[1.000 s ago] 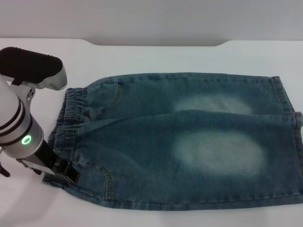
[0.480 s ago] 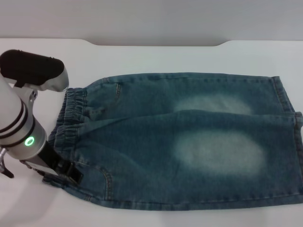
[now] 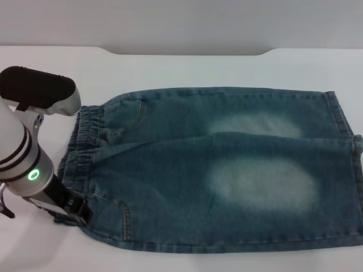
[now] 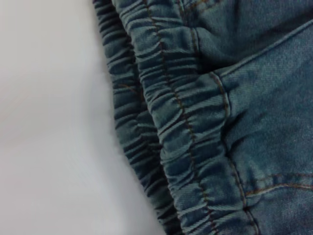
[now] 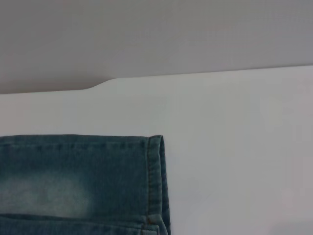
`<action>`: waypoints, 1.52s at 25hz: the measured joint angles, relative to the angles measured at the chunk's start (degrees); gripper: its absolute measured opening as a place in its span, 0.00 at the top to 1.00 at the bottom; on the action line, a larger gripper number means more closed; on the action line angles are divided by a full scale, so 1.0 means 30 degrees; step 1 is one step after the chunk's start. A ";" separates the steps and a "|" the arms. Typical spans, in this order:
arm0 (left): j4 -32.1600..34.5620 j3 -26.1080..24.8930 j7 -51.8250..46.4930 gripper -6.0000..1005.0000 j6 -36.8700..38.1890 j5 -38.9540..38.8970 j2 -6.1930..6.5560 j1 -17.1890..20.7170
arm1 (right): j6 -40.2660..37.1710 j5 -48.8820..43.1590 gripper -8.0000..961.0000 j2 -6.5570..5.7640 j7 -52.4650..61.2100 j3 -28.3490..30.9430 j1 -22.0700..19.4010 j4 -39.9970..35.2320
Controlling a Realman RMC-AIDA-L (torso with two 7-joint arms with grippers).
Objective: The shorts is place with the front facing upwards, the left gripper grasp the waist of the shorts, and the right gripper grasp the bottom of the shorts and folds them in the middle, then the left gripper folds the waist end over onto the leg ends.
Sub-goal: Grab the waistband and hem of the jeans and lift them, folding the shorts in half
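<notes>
One white surface (image 3: 187, 68) fills the frame, with the shorts (image 3: 227, 170) lying flat across the centre and right, leg ends (image 3: 347, 170) at the right edge. At lower left, the left gripper (image 3: 76, 211) sits at the waist of the shorts (image 3: 85, 144); its finger opening cannot be told.

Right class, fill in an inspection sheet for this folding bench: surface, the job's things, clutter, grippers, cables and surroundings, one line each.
Surface: white table, notch in its far edge.
Job's things: the shorts lie flat, unfolded; waist of the shorts toward the robot's left, leg ends toward its right.
Clutter: nothing seen.
Grippers: left gripper at the waistband's near corner; right gripper not in view.
Cables: nothing seen.
Surroundings: plain grey wall.
</notes>
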 joint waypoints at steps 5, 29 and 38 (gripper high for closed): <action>0.0077 0.0097 0.0105 0.39 0.0034 -0.0012 -0.0027 0.0066 | 0.0135 0.0005 0.41 0.0029 0.0063 -0.0011 0.0003 0.0014; -0.1610 0.0109 0.0322 0.87 -0.0889 -0.0083 -0.0013 -0.0214 | 0.3279 0.0498 0.41 0.0069 0.0773 -0.0147 0.0250 -0.3030; -0.1876 0.0134 0.0464 0.95 -0.0962 -0.0086 -0.0015 -0.0286 | 0.2581 0.0534 0.41 0.0077 0.0684 -0.1070 0.0476 -0.3712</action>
